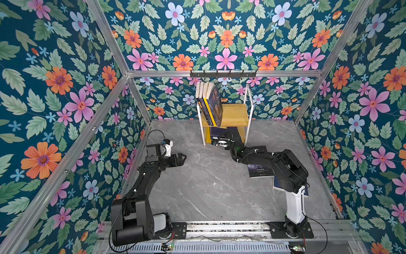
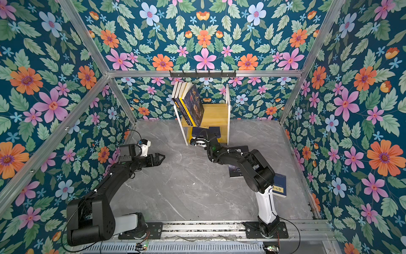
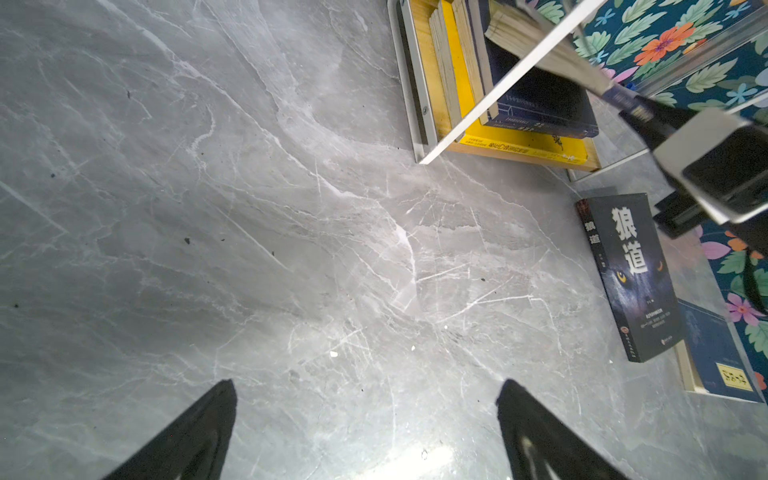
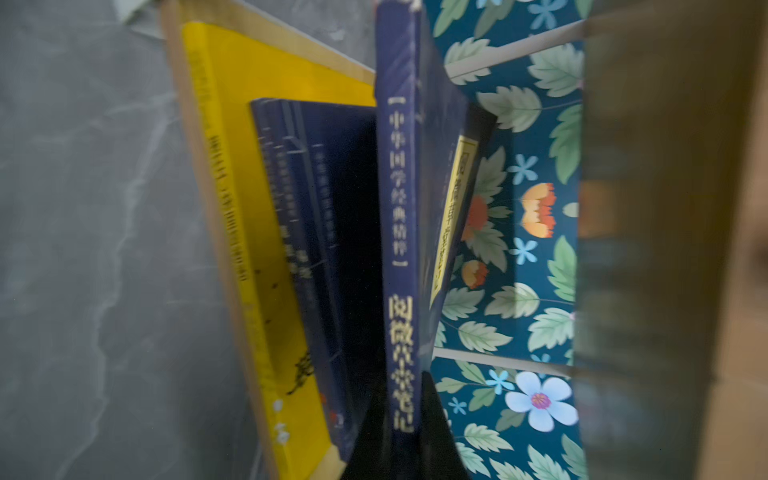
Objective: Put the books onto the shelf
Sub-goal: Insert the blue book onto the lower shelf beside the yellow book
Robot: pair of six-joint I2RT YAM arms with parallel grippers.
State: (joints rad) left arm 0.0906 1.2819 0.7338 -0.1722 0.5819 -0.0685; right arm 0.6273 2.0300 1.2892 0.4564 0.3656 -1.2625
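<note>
Left arm (image 1: 142,184) and right arm (image 1: 285,169), two in all, reach over one grey marble bench (image 1: 208,189); right jaws (image 4: 401,384) are inside the shelf (image 1: 236,114), left jaws (image 3: 368,390) above bare stone.
Above the right jaws, the shelf's upper board carries four or five leaning books (image 1: 216,105), count unsure. Right jaws are clamped on one navy book (image 4: 399,208), flat in the lower tier, just above a blurred navy stack (image 4: 320,232) lying on one yellow book (image 4: 237,187). Left jaws stand wide apart, gripping nothing, well apart from every book. Back along the right arm, two books lie on the bench: one wolf-eye book (image 3: 631,282) and one yellow-labelled book (image 3: 715,357), partly under that arm. One hook rail (image 1: 223,74) sits high behind the shelf.
</note>
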